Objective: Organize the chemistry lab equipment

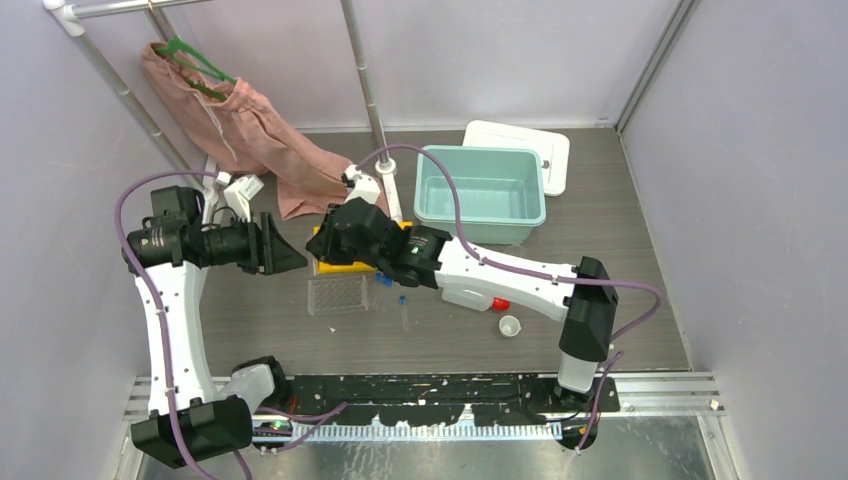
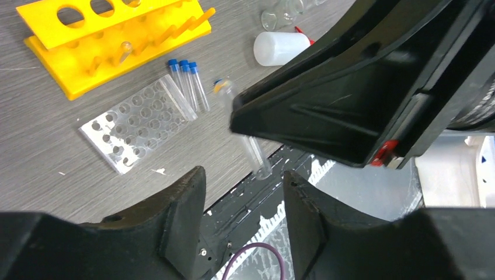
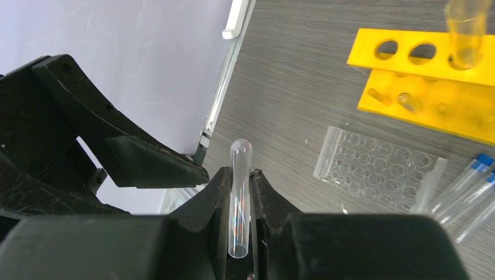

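My right gripper (image 1: 325, 237) is shut on a clear uncapped test tube (image 3: 239, 192), held above the table left of the yellow tube rack (image 1: 350, 265). The tube's rounded end sticks out past the fingertips (image 2: 258, 163). My left gripper (image 1: 290, 250) is open and empty, its tips close to the right gripper. In the right wrist view the rack (image 3: 432, 76) holds one tube (image 3: 467, 29). The clear well tray (image 1: 337, 293) lies in front of the rack, with blue-capped tubes (image 1: 385, 284) beside it. The white squeeze bottle (image 1: 468, 297) and the tiny white cup (image 1: 510, 326) lie further right. A glass beaker (image 2: 280, 14) shows in the left wrist view.
A teal bin (image 1: 480, 225) stands at the back right with a white lid (image 1: 555, 150) behind it. A pink cloth (image 1: 250, 125) on a green hanger hangs from the rail at the back left. A metal pole (image 1: 365, 90) stands mid-back. A black rail (image 1: 450, 390) runs along the near edge.
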Action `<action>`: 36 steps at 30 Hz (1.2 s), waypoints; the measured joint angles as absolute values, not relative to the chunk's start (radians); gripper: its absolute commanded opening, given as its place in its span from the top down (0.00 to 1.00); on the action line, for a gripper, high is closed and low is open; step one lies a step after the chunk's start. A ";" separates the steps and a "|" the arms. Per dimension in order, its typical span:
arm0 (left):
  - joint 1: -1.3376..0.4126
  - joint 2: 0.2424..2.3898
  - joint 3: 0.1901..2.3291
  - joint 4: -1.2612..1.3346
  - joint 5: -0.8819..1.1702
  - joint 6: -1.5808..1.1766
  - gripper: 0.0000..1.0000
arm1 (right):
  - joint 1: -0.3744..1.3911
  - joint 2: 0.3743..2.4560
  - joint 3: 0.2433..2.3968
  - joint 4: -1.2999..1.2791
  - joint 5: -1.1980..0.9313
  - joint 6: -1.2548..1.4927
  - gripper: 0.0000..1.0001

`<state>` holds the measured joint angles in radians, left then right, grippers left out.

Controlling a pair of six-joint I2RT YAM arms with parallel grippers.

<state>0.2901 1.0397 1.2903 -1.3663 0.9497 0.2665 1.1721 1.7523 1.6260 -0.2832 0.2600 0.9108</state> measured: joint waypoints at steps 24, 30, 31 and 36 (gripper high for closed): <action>0.292 1.067 1.239 -1.319 0.975 0.225 0.97 | 1.190 1.828 1.721 -0.228 0.229 0.911 0.65; 0.292 1.066 1.239 -1.316 0.963 0.237 1.00 | 1.183 1.834 1.747 -0.245 0.218 0.915 0.51; 0.292 1.065 1.239 -1.315 0.963 0.242 1.00 | 1.179 1.838 1.764 -0.260 0.208 0.915 0.51; 0.292 1.021 1.238 -1.299 0.968 0.274 1.00 | 1.138 1.861 1.856 -0.346 0.093 0.896 0.50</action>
